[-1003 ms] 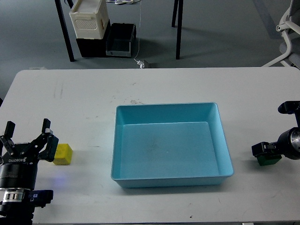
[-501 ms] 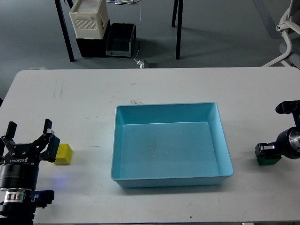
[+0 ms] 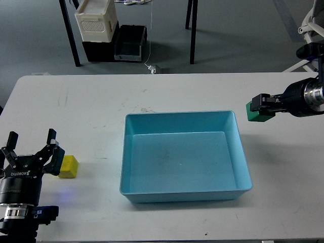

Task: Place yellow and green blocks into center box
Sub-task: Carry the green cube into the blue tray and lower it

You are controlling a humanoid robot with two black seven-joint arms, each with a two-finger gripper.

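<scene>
A light blue box (image 3: 185, 191) stands open and empty at the table's center. A yellow block (image 3: 69, 166) lies on the table left of the box. My left gripper (image 3: 31, 150) is open, just left of the yellow block and touching nothing. My right gripper (image 3: 259, 106) is shut on a green block (image 3: 257, 114) and holds it in the air just right of the box's far right corner.
The white table (image 3: 167, 93) spans the view. Beyond its far edge are black table legs, a white crate (image 3: 96, 19) on dark bins, and a white chair base (image 3: 310, 30) at the top right.
My right gripper closed on the green block, lifted it off the table at the right edge and carried it up and left toward the box. The left arm stayed still.
</scene>
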